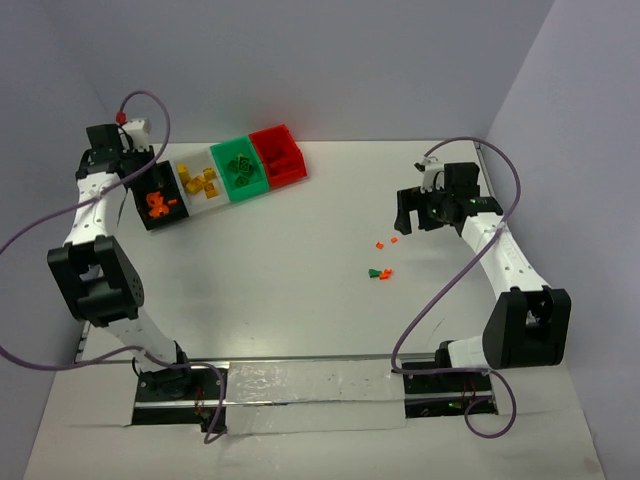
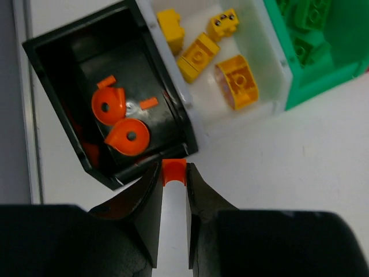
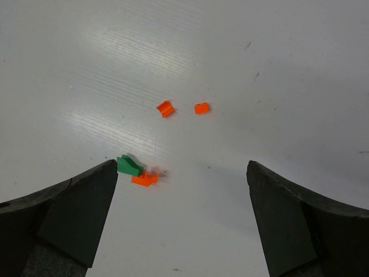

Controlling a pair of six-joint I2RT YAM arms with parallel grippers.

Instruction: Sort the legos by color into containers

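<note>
My left gripper (image 2: 173, 172) is shut on a small orange lego (image 2: 173, 170), pinched at the fingertips just outside the near corner of the black container (image 2: 98, 63). That container holds several orange pieces (image 2: 108, 105). In the top view the left gripper (image 1: 138, 180) hangs over the black container (image 1: 165, 218). Beside it stand the white container (image 1: 215, 200) with yellow bricks, the green one (image 1: 250, 187) with green bricks, and the red one (image 1: 285, 175). My right gripper (image 3: 181, 173) is open above loose legos: two orange (image 3: 165, 108), (image 3: 202, 108), a green one (image 3: 128, 166) touching another orange (image 3: 144, 179).
The four containers form a slanted row at the back left of the table. The loose legos (image 1: 381, 271) lie at centre right, in front of the right gripper (image 1: 410, 215). A taped strip (image 1: 300, 385) runs along the near edge between the arm bases.
</note>
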